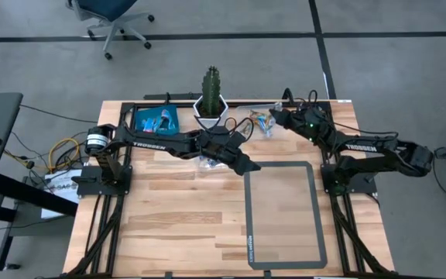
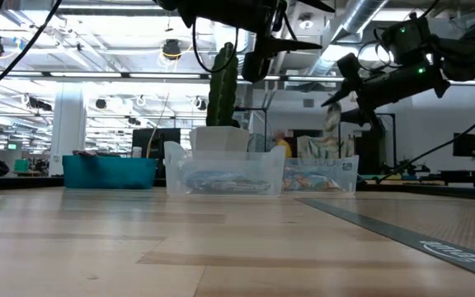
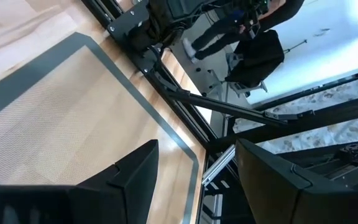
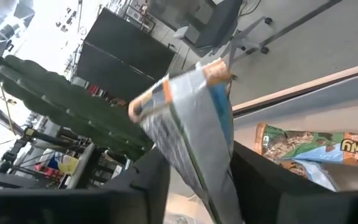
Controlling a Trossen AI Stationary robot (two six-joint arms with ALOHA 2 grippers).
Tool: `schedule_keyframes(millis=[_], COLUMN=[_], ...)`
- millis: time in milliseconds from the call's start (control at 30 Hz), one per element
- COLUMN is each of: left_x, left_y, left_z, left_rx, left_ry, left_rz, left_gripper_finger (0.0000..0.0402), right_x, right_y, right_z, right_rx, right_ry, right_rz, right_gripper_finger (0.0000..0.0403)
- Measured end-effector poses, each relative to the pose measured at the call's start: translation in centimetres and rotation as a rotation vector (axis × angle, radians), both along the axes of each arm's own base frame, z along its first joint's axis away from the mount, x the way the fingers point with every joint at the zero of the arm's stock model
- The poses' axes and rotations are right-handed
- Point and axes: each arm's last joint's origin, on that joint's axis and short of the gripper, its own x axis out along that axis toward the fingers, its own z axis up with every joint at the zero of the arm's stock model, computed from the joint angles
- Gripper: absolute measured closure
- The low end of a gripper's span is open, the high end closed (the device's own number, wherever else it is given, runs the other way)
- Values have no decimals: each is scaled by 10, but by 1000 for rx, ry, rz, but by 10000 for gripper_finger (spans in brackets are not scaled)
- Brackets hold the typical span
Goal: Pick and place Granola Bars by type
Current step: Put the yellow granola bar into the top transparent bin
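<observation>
A wrapped granola bar (image 4: 191, 130) is clamped between the fingers of the right claw (image 4: 194, 171), with its grey-silver wrapper marked by blue and orange print and a crimped end pointing away from the claw. In the low view the same bar (image 2: 332, 120) is seen hanging in the air above a clear container (image 2: 320, 175) at the back of the worktop. More bars (image 4: 309, 149) with brown-gold and light blue wrappers are seen lying in that container below the held one. From above, the right claw (image 1: 276, 118) is placed over the container (image 1: 260, 124) near the back edge, just beside a white pot (image 1: 210, 110) holding a green cactus (image 1: 210, 81). The left claw (image 1: 248, 165) is held over the middle of the worktop with its fingers apart and nothing between them, near the corner of a grey-framed mat (image 1: 285, 215). A second clear container (image 2: 221, 175) with bars inside is seen in front of the pot, and a blue tray (image 1: 156, 119) holding further bars is set to the left of the pot. The worktop (image 1: 169, 225) is made of pale wooden planks and is carried on a black frame. A grey floor with dark lines and an office chair (image 1: 114, 19) are seen beyond it, and bright ceiling lights and exposed pipes fill the room in the low view.
</observation>
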Motion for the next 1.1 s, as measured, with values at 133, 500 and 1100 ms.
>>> schedule_keyframes(millis=[133, 500, 1100], left_x=[0, 0, -2], left_y=[0, 1, -1], left_z=[0, 0, 4], left_rx=[4, 16, 76], left_ry=[0, -3, -24], left_rz=[11, 13, -12], left_gripper_finger=[195, 195, 195], right_x=[-1, -1, 14], right_y=[-1, -1, -2], right_z=[0, 0, 32], right_rx=[0, -84, -241], right_ry=[-1, 68, 31], right_rz=[-7, 14, 242], right_gripper_finger=[220, 155, 154])
